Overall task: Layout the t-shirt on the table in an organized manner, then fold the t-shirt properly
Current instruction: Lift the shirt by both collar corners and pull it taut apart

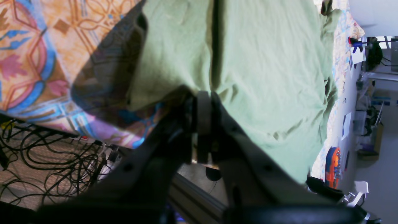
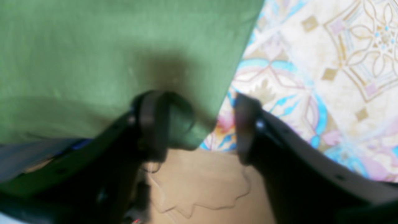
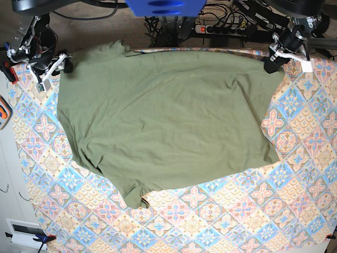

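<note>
The olive-green t-shirt point(image 3: 168, 116) lies spread across the patterned table point(image 3: 295, 158), with some wrinkles and a bunched bit at its near edge. My left gripper point(image 3: 269, 63) is at the far right corner of the shirt. In the left wrist view that gripper point(image 1: 203, 99) is shut on the edge of the t-shirt point(image 1: 264, 62). My right gripper point(image 3: 66, 64) is at the far left corner. In the right wrist view it point(image 2: 199, 127) stands open, one finger point(image 2: 152, 124) over the t-shirt point(image 2: 93, 46) and the other over the table point(image 2: 326, 62); the shirt's corner reaches between them.
Cables and a power strip point(image 3: 221, 29) lie on the floor past the table's far edge, and a tangle of cables point(image 1: 46, 155) shows below it. An orange tool point(image 3: 4, 113) sits off the left side. Bare cloth stretches along the near and right sides.
</note>
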